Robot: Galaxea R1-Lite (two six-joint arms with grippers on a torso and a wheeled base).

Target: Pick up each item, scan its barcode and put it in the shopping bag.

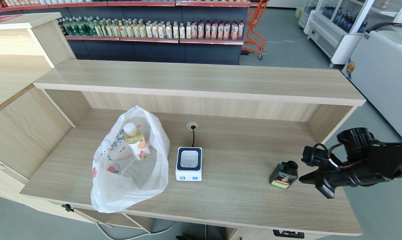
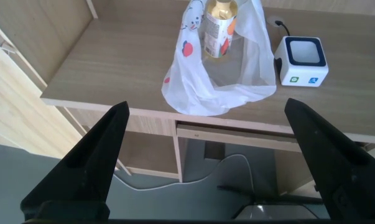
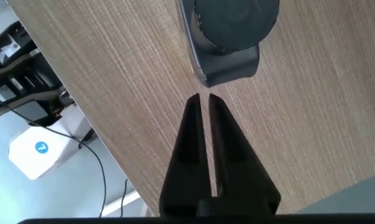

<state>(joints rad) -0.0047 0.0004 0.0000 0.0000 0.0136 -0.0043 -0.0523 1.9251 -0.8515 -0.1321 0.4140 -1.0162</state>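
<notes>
- The wooden checkout counter (image 1: 241, 160) carried every item.
- The white shopping bag (image 1: 121, 190) stood open at the counter's left, just beside the scanner.
- The left gripper (image 2: 206, 118) hung off the counter's front edge, fingers spread wide.
- The right gripper (image 3: 206, 102) had its fingers pressed together, tips just beside the small dark bottle (image 1: 283, 175).
- The barcode scanner (image 1: 189, 163) sat mid-counter.
- A white-capped drink bottle (image 1: 136, 140) stood inside the bag.
</notes>
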